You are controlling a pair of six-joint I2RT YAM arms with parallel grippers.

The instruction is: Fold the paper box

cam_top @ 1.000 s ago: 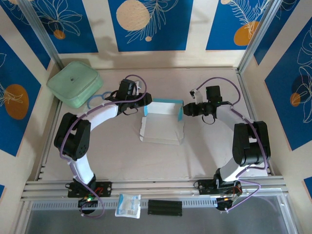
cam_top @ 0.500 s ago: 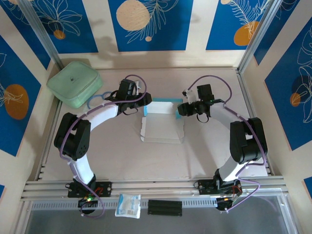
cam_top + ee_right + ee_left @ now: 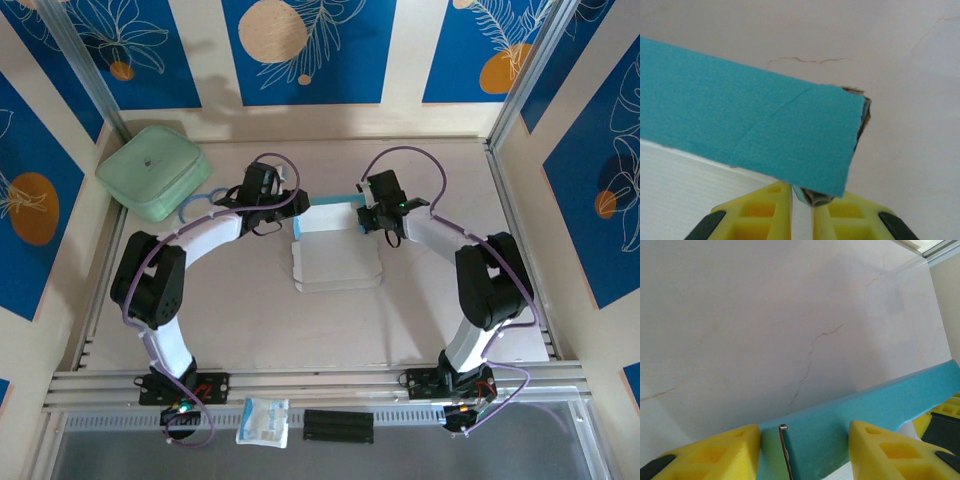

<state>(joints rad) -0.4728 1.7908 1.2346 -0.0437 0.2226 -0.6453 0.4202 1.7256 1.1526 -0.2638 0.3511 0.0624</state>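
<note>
both arms bend inward to the thin blue-white cardboard paper box (image 3: 335, 260)
left fingers (image 3: 735, 452) apart astride its wall; right fingers (image 3: 765, 207) clamped on its corner

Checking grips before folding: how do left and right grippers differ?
On the left gripper the fingers stand wide apart around the paper box wall; on the right gripper they nearly meet, pinching its corner. Left sits at the wall's left end, right at the other. Both have yellow fingers.
</note>
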